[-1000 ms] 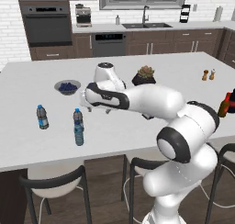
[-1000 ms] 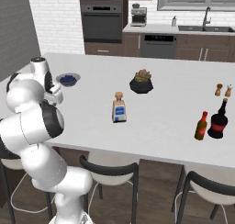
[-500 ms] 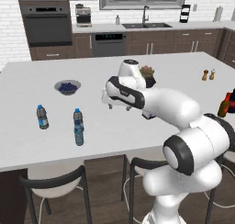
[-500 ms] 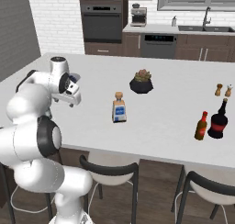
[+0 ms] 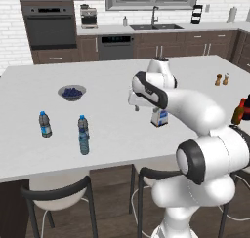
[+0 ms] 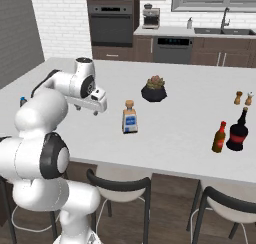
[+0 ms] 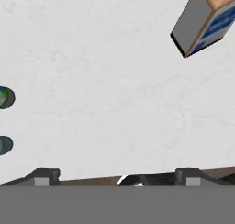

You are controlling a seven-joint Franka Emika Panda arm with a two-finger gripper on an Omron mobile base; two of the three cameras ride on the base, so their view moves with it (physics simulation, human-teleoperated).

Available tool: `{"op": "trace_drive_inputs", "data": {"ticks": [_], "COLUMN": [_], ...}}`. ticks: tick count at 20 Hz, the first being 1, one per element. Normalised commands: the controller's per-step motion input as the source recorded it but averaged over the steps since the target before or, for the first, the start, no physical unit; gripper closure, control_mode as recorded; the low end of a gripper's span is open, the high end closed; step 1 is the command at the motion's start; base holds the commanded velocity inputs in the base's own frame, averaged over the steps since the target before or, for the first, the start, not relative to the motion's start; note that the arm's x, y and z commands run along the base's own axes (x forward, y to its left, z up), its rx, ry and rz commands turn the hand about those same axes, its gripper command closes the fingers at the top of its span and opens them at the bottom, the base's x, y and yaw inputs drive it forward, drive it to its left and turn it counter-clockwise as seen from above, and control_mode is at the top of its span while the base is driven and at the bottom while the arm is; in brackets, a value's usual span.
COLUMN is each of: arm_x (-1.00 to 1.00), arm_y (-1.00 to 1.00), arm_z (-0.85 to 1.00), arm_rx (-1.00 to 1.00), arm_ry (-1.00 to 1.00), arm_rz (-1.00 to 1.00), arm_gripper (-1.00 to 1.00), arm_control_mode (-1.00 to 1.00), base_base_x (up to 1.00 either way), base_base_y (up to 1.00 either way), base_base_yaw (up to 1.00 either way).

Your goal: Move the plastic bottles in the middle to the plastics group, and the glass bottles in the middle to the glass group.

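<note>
My gripper [image 5: 141,108] hangs open and empty over the counter, just left of the squarish clear bottle [image 5: 160,116] with the tan stopper. From the right it shows as gripper [image 6: 87,109] beside that bottle [image 6: 130,118]. In the hand view the gripper [image 7: 117,177] has its tips wide apart above bare counter, with the squarish bottle [image 7: 206,21] at the upper right. Three plastic bottles stand at the left: two dark-grey ones [image 5: 45,124] and a bluer one [image 5: 84,134]. The amber bottle [image 6: 218,138] stands beside the dark red-banded bottle [image 6: 237,130] at the far right.
A bowl of blueberries [image 5: 72,91] sits at the back left. A black plant pot [image 6: 154,89] stands behind the squarish bottle. Salt and pepper shakers [image 6: 243,98] are at the back right. Stools [image 5: 56,190] line the counter's near edge.
The arm has swung right, from beside the blueberry bowl at the left to the middle of the counter near the squarish bottle. Its gripper is empty throughout.
</note>
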Motion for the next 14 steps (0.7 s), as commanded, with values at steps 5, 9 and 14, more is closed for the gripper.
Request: {"op": "trace_drive_inputs", "data": {"ticks": [5, 9, 14], "arm_x": [0.17, 0.27, 0.4], "arm_y": [-0.66, -0.68, -0.61], "arm_z": [0.18, 0.16, 0.07], "arm_rx": [-0.02, 0.0, 0.0], "arm_ry": [0.0, 0.0, -0.04], "arm_rz": [0.08, 0.18, 0.15], "arm_gripper": [-1.0, -1.0, -1.0], "arm_control_mode": [-1.0, -1.0, -1.0], "base_base_x": [0.0, 0.0, 0.0], "base_base_y": [0.0, 0.0, 0.0], "base_base_yaw": [0.0, 0.0, 0.0]}}
